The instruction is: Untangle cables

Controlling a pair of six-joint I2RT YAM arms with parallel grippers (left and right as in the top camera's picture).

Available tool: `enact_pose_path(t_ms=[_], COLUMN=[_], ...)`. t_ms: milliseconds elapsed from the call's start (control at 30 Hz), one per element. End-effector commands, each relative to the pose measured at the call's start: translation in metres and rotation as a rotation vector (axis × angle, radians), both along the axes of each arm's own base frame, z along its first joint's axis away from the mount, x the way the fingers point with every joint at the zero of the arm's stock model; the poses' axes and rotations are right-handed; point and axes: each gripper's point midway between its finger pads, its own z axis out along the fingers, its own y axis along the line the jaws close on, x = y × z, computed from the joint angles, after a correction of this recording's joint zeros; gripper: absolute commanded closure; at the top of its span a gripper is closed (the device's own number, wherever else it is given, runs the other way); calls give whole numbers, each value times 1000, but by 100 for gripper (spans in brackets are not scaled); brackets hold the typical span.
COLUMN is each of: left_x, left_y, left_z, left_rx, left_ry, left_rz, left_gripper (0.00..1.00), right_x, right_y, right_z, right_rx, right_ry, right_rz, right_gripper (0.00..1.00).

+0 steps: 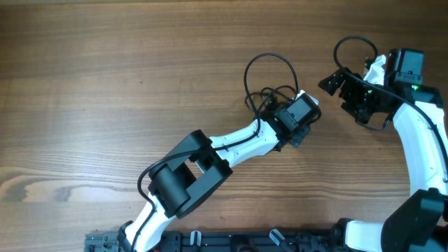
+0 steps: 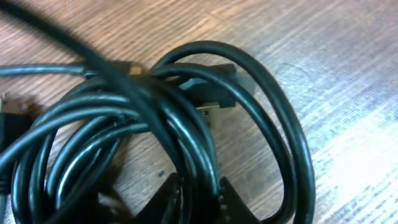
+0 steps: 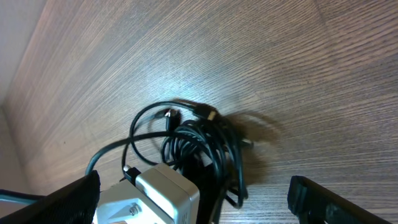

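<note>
While cables [image 3: 205, 142] lie bundled on the wood-grain desk [image 1: 105, 84], left pincer [image 2: 199, 202] apparently clamps them and right pincer [image 3: 196, 198] stands parted.

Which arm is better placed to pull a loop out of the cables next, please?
Probably right: the right pincer is open, free and facing the cables, while the left pincer sits among them, apparently clamped on strands, so it can anchor.

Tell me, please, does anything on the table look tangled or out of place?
Yes. The black cables lie in one tangled heap at the table's middle, under the left gripper; one loop sticks out, and a plug is trapped inside the coils.
</note>
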Motion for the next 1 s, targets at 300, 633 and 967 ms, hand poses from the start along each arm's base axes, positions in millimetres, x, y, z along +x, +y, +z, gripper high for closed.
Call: enact_pose_path(t_ms=[300,633,967], left_x=[-33,-7,27], left_y=[15,128,131], left_z=[204,310,303], left_rx=[-499,-1025,-1019], left_ry=[210,580,590], left_rz=[-95,-370,-122], left_gripper=[96,94,96], right_x=[6,14,6], right_y=[4,67,130], right_z=[11,80,128], right_rx=[-1,385,584], right_ry=[-52,-330,-449], right_rz=[40,321,542], right_gripper=[0,4,18])
